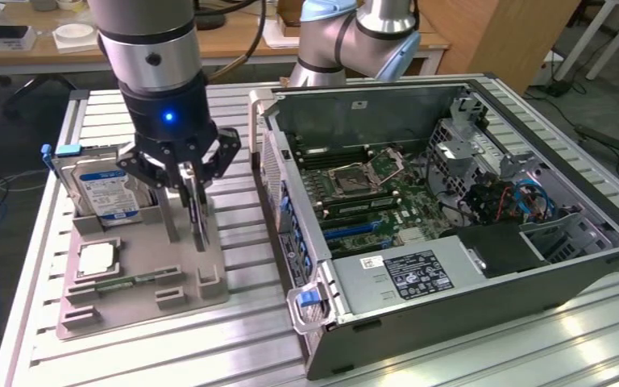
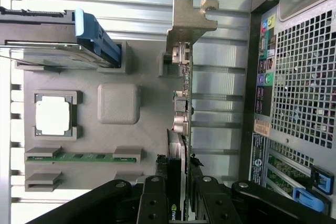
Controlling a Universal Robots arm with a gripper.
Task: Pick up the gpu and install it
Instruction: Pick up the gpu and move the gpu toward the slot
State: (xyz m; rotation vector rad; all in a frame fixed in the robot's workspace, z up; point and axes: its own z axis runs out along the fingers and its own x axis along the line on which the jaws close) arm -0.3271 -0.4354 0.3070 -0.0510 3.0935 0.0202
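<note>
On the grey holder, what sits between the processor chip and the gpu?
A blank raised square pad of the holder; the wrist view shows it between processor chip and gpu.

Vertical end effector [image 1: 193, 201], fingers clamped.

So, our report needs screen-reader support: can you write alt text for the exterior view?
The gripper is closed on the gpu, which is held on edge above a grey parts holder on a metal table. An open computer case lies at the exterior view's right, motherboard exposed.
</note>
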